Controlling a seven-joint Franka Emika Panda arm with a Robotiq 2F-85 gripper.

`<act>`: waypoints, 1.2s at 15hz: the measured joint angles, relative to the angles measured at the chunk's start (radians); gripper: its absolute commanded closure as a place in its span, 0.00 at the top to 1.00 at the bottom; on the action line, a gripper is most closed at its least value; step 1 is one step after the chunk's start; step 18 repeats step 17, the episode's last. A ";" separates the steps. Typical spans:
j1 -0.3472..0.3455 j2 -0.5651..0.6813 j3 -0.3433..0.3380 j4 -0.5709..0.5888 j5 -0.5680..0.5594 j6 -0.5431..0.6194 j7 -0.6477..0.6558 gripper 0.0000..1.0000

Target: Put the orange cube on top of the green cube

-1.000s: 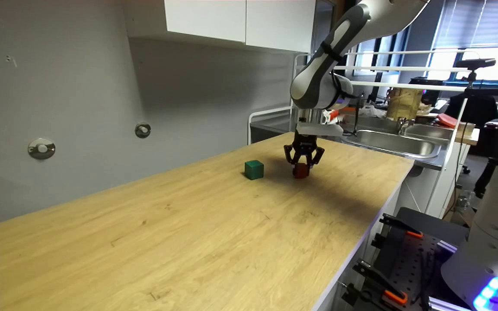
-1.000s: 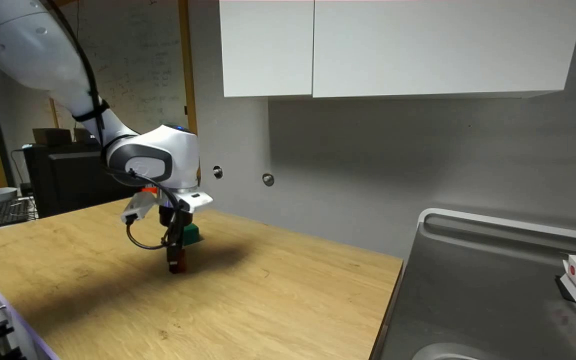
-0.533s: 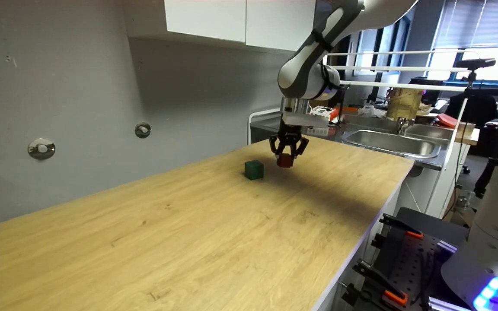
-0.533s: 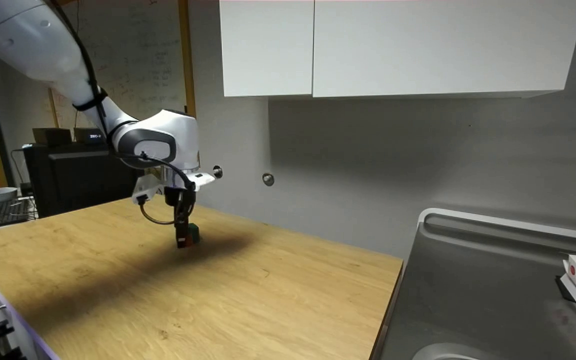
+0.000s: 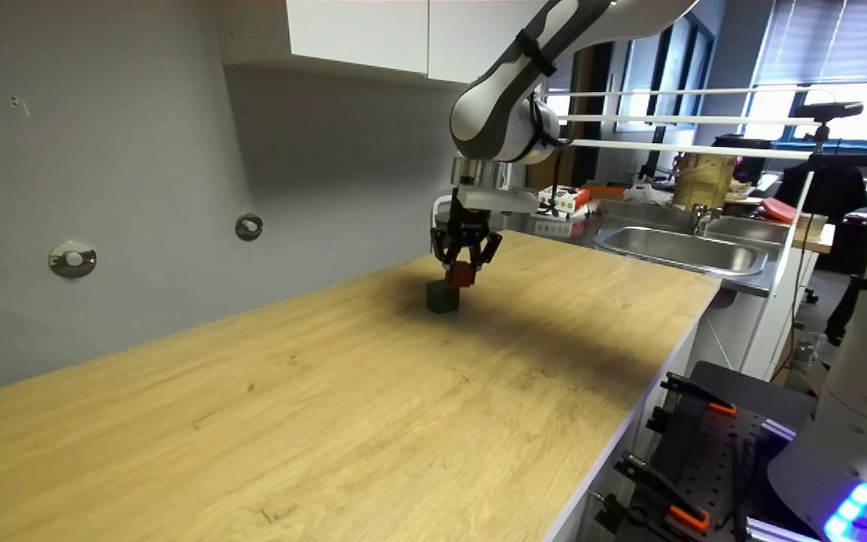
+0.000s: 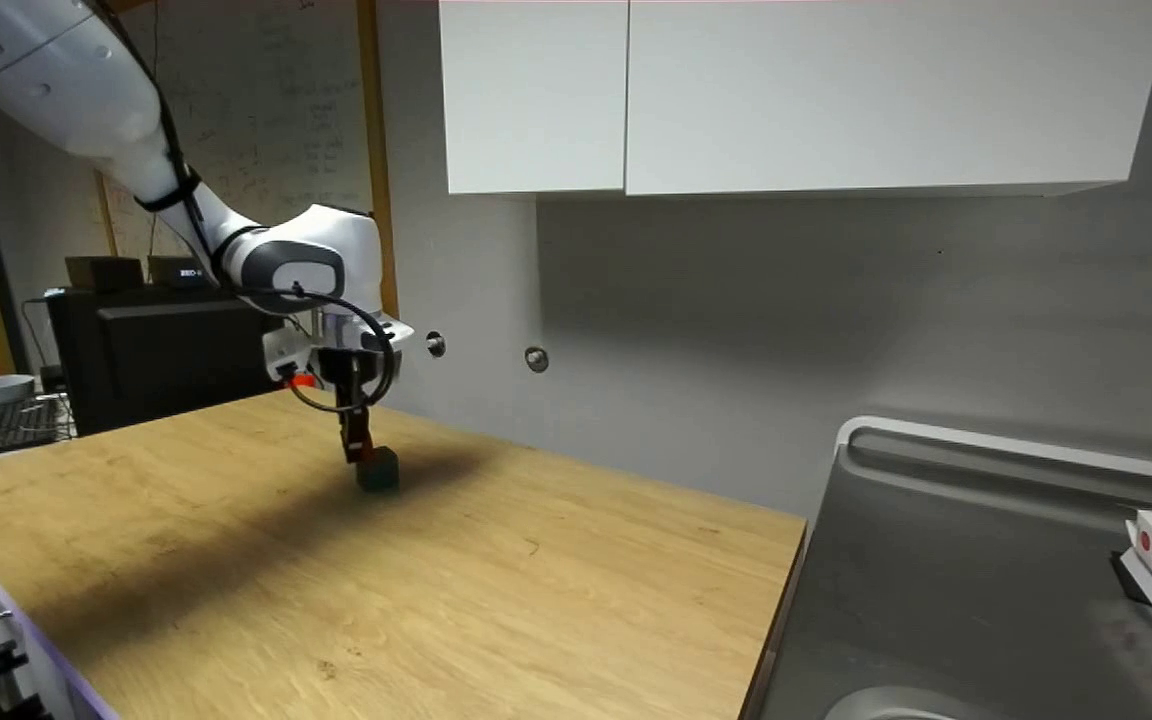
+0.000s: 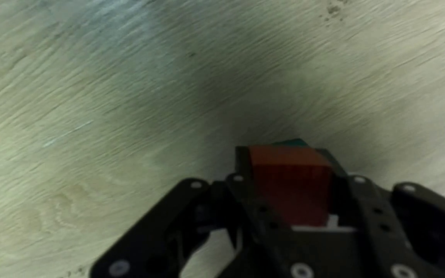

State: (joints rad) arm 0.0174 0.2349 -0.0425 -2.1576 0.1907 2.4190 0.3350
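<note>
And there's the orange cube point(image 5: 461, 275), clear of the table point(image 5: 313, 421), with the end effector point(image 5: 462, 265) clamped on two of its opposite sides! Going by how things lie, that's the pick-up done. Below and just beside it sits the green cube point(image 5: 441, 299), flat on the table, and the stack itself isn't made yet, as I judge it. In both exterior views the orange cube shows right at the green cube's upper edge, overlapping it to the eye; whether the two touch, I can't tell from here. The wrist view gives us a sliver of green peeking out past the orange cube's far edge, so the line-up looks close but, I'd say, not quite centred. My call: well past halfway, grasp made, carry nearly complete. What's left? A small shift toward the middle of the green cube's top, a gentle lowering until face meets face, then the grip let go and a clean lift away. Come down off-centre and the orange cube could catch that edge and shove its partner aside before anything stacks!
</note>
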 measured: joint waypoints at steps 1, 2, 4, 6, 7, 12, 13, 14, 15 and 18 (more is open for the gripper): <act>0.006 0.008 0.002 0.011 -0.004 -0.005 0.000 0.19; 0.011 0.017 0.004 0.023 -0.008 -0.010 0.000 0.19; 0.017 0.035 0.005 0.046 -0.019 -0.017 0.000 0.19; 0.019 0.052 0.006 0.071 -0.030 -0.029 0.000 0.19; 0.020 0.061 0.006 0.083 -0.035 -0.035 0.000 0.19; 0.020 0.095 0.005 0.129 -0.052 -0.055 0.000 0.81; 0.020 0.099 0.005 0.136 -0.054 -0.059 0.000 0.91; 0.020 0.103 0.004 0.141 -0.056 -0.064 0.000 0.97; 0.020 0.106 0.003 0.146 -0.058 -0.070 0.000 1.00; 0.020 0.111 0.002 0.153 -0.064 -0.080 0.002 1.00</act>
